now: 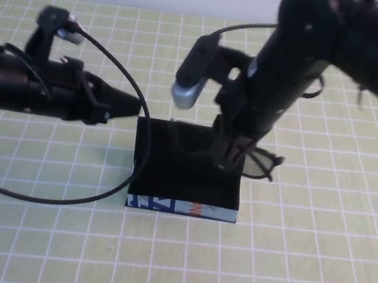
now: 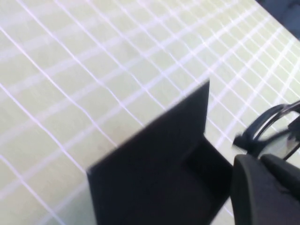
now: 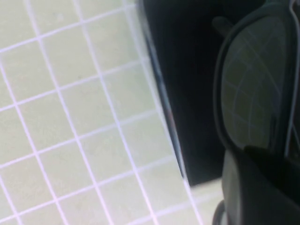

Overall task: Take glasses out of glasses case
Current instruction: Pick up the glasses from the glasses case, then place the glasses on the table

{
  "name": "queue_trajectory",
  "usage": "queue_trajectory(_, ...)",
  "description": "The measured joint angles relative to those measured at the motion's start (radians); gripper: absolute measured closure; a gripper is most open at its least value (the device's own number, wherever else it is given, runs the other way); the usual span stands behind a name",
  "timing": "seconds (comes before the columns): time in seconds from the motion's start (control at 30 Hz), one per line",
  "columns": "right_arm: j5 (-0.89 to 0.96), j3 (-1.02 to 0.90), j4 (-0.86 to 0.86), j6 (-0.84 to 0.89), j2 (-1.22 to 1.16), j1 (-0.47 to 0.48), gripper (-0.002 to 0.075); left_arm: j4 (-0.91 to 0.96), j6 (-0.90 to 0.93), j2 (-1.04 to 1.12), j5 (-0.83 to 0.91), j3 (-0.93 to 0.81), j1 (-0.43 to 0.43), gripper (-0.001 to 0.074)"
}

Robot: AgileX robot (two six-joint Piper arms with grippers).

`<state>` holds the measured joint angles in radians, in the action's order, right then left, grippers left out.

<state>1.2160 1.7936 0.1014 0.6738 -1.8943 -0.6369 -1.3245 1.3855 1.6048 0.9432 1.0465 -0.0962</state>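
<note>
— High view first: where are your grippers?

— My right gripper (image 1: 227,162) is up above the right end of the glasses case (image 1: 184,176), which sits open mid-table with its printed side facing near. My fingers are closed on the glasses (image 1: 259,163) — the frame sticks out past the case's right edge, one lens and its rim clear of the wall. My left gripper (image 1: 120,108) hangs well above the table, just beside the case's far-left corner; it looks to be clear of the upright lid (image 2: 154,154), though I cannot tell whether its fingers are parted or together.

— Which step is this?

— The grasp looks made, by my reckoning; the lift out is what is in hand. Next calls for a move to open table on the right.

— How do the glasses lie?

— Their long axis runs roughly left to right, along the case, with the right end tipped outward over the edge. In the right wrist view a lens (image 3: 255,84) sits right against my finger, the case's dark inside beside it.
</note>
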Motion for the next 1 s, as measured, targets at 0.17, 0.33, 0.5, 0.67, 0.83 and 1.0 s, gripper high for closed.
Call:
queue_trajectory(0.17,-0.057,-0.155,-0.031,-0.175,0.134,0.080,0.0674,0.015,-0.007,-0.168,-0.098,-0.045,0.000,0.0739)
queue_trajectory(0.33,-0.210,-0.420,-0.032,-0.354,0.276,0.200,0.0675,0.028,-0.022,-0.289,-0.113,-0.080,0.000,0.0739)
queue_trajectory(0.5,-0.383,-0.651,0.017,-0.556,0.327,0.293,0.0675,0.049,-0.042,-0.346,-0.113,-0.118,0.000,0.0739)
queue_trajectory(0.67,-0.510,-0.779,0.104,-0.601,0.301,0.307,0.0675,0.060,-0.048,-0.354,-0.099,-0.138,0.000,0.0739)
queue_trajectory(0.83,-0.609,-0.797,0.203,-0.607,0.223,0.307,0.0675,0.065,-0.072,-0.354,-0.087,-0.148,0.000,0.0739)
queue_trajectory(1.0,-0.659,-0.797,0.246,-0.607,0.156,0.307,0.0675,0.076,-0.088,-0.354,-0.071,-0.148,0.000,0.0739)
